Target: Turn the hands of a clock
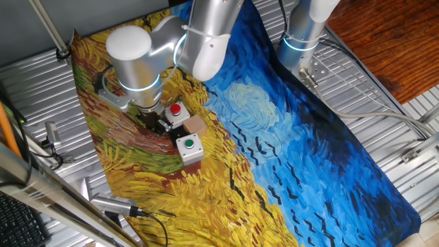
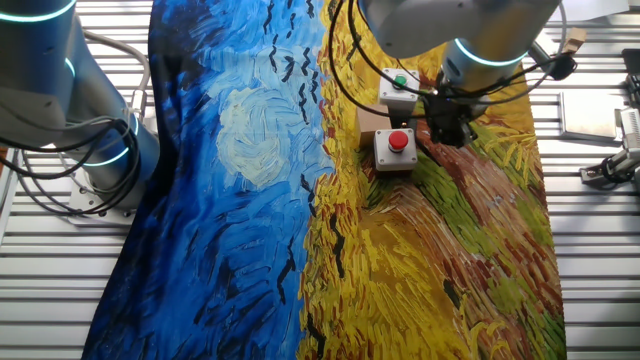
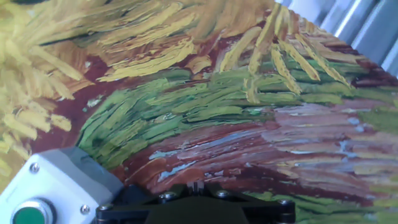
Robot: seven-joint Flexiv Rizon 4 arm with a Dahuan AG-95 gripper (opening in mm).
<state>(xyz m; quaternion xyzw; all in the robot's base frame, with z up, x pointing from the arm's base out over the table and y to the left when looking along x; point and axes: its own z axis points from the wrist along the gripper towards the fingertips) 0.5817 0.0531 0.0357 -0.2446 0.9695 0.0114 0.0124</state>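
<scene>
The pincer [image 1: 155, 122] hangs low over the cloth [image 1: 295, 137] on the counter [image 1: 384, 75], just beside the red button box [image 1: 178, 112] and near the green button box [image 1: 188, 147]; a small brown block [image 1: 197, 125] sits between the two boxes. No clock shows in any view; I cannot say where it is. In the hand view only a black edge of the tool [image 3: 199, 208] shows, so I cannot tell how far the pincer is parted or whether it holds anything. By my judgement the step in hand is a halt just above the cloth, with no clock or knob beneath the wrist.
</scene>
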